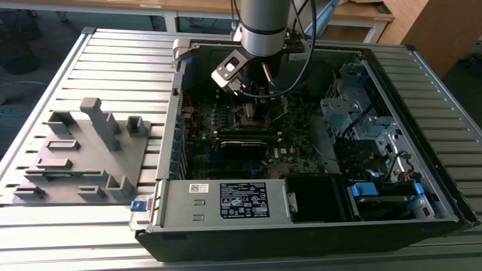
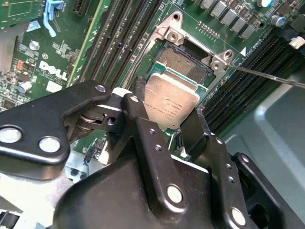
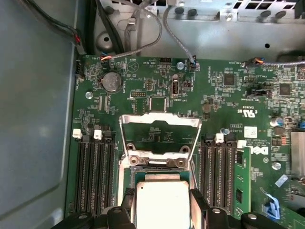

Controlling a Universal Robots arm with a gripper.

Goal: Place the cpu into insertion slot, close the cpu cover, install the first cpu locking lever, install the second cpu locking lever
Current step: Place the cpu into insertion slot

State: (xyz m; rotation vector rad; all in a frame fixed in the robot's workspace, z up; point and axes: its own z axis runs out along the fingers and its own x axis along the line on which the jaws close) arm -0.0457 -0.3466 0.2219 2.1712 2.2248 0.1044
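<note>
Gripping the small flat square cpu with a dull, brushed silver-grey metal top (image 2: 172, 102) by two opposite edges, the matte black metal gripper (image 2: 167, 119) is clamped on it, its angular, bolted fingers (image 2: 137, 112) pressed against the chip's sides. In both wrist views the cpu sits over the square insertion slot (image 2: 187, 64), whose dark centre and silvery rim show past the chip's edge; contact cannot be told. The thin silvery cpu cover frame (image 3: 159, 119) stands swung open beside the slot. In the exterior view, a grey moulded plastic fixture block (image 1: 113, 164) lies at nine o'clock from the gripper and a boxy sheet-metal power supply (image 1: 188, 203) at six o'clock.
</note>
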